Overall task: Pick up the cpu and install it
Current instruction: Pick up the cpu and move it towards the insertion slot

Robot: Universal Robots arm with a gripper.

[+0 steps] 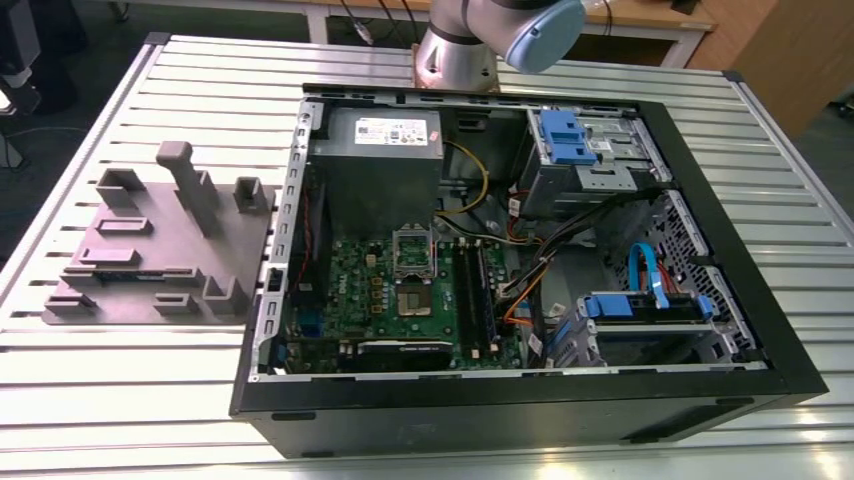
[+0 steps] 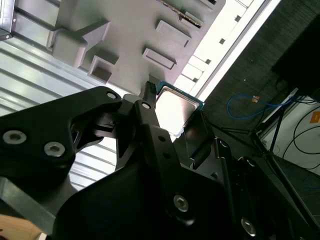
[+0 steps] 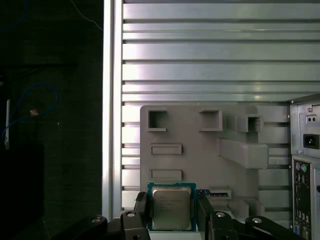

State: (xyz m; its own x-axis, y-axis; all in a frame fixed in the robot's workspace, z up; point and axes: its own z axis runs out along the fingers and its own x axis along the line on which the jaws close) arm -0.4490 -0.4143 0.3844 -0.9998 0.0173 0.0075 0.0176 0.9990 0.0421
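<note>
The cpu (image 3: 171,207), a small square chip with a pale metal top, sits between my gripper's (image 3: 172,214) two black fingers (image 3: 141,210), which press on its opposite edges. In the second wrist view the cpu (image 2: 175,106) shines brightly in the same gripper (image 2: 175,114). It hangs high above the grey-purple plastic fixture (image 3: 200,150), apart from it. In the exterior view that fixture (image 1: 160,250) lies on the table to the left of the open computer case (image 1: 747,300). The metal-framed socket (image 1: 416,300) sits in the middle of the green motherboard.
Inside the case are a grey power-supply box (image 1: 380,150), blue-fronted drive cages (image 1: 581,140), memory slots (image 1: 474,290) and loose cables (image 1: 534,270). The arm's base (image 1: 461,50) stands behind the case. The slatted metal table (image 1: 134,380) ends close to the fixture's left side.
</note>
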